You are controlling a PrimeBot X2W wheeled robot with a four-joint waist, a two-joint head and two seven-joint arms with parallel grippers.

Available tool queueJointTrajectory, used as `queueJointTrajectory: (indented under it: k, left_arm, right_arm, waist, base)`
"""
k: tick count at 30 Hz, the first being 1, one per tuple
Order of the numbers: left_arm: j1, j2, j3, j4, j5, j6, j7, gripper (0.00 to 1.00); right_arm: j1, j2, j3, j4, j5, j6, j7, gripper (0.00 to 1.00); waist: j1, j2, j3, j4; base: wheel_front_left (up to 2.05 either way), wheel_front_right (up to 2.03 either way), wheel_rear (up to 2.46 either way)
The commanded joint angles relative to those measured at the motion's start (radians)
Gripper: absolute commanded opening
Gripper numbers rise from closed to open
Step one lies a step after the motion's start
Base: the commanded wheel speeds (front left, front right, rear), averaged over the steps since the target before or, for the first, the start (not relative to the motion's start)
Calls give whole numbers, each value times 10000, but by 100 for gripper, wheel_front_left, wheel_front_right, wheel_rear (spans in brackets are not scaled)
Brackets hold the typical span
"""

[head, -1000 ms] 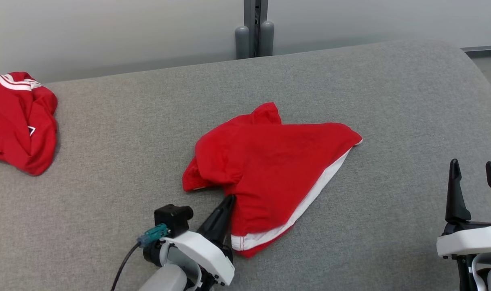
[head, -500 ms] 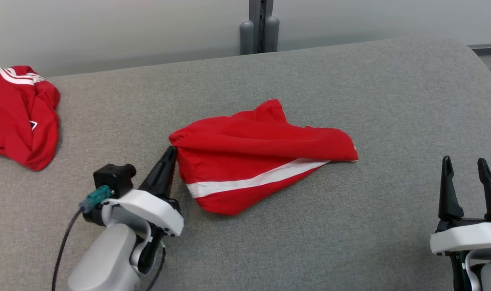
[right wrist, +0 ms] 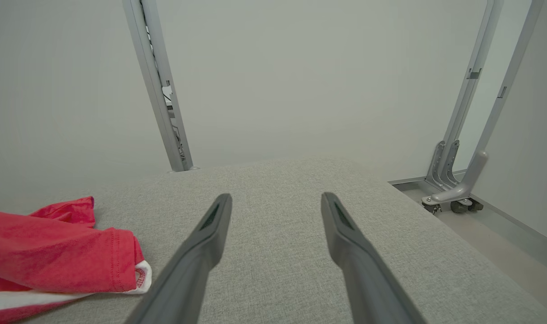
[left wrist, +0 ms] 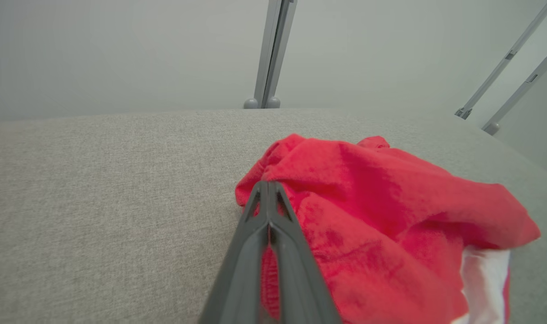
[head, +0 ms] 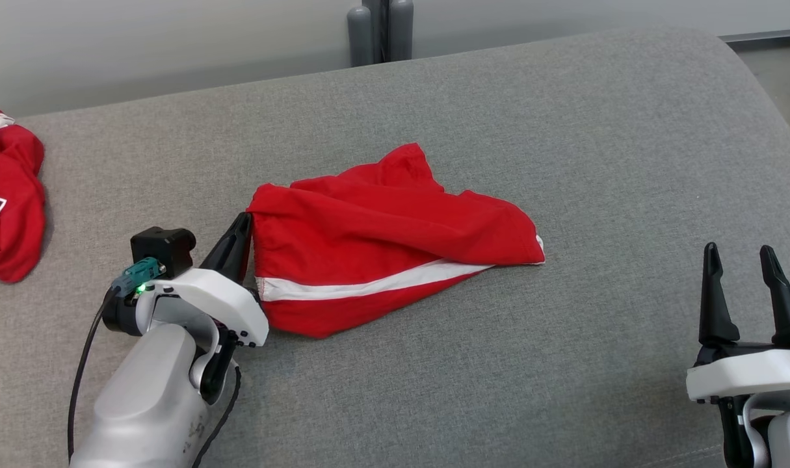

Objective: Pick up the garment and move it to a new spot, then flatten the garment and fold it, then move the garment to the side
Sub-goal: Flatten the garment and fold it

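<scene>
The garment [head: 381,240] is red with a white stripe and lies crumpled in a rough triangle on the grey padded surface [head: 564,130], a little left of the middle. My left gripper [head: 244,218] is shut on the garment's left corner, low over the surface. In the left wrist view the closed fingers [left wrist: 255,252] pinch red cloth of the garment [left wrist: 390,211]. My right gripper [head: 739,250] stands open at the lower right, well apart from the cloth. The right wrist view shows that right gripper [right wrist: 275,195] empty, with the garment's right tip [right wrist: 52,256] at the far left.
A second red garment with white stripes [head: 8,195] lies bunched at the left edge. A grey post [head: 380,29] stands behind the surface. The surface's right side drops to the floor [right wrist: 494,234], where a wheeled frame [right wrist: 458,198] stands.
My left gripper has pulled the garment's corner to the left and up, spreading the cloth wider, with the white stripe now running across it. The camera has also shifted. The right gripper stays open.
</scene>
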Motion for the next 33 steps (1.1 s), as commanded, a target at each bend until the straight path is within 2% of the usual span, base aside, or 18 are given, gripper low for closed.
queueJointTrajectory:
  k: [1,2,13,24,28,33]
  left_arm:
    - [69,20,129,-36,33,-71,-5,94]
    - [180,-9,204,-104,67,-71,-5,100]
    - [1929,-299,1406,-2194,941,14,-5,100]
    - [3909,-850,2200,-4149,1742,-41,-4,100]
    - [4269,-956,2263,-4693,1846,-35,-4,100]
    - [4509,-1029,2152,-5236,1890,33,-4,100]
  right_arm:
    - [78,-44,-63,17,50,20,-53,100]
    - [115,-44,-74,27,40,20,-53,100]
    - [305,-46,47,-29,29,20,-53,100]
    - [526,-41,417,253,-262,20,-53,100]
    - [95,-49,841,1148,-638,20,-53,100]
    - [-782,-48,1181,2891,-1061,20,-53,100]
  waist:
    - [0,-1,-35,47]
    - [0,-1,-71,85]
    - [0,-1,-613,706]
    - [0,-1,-1029,1127]
    - [0,-1,-939,1443]
    - [0,-1,-705,2022]
  base:
    - [0,0,0]
    - [0,0,0]
    - [0,0,0]
    - [0,0,0]
    - [0,0,0]
    - [0,0,0]
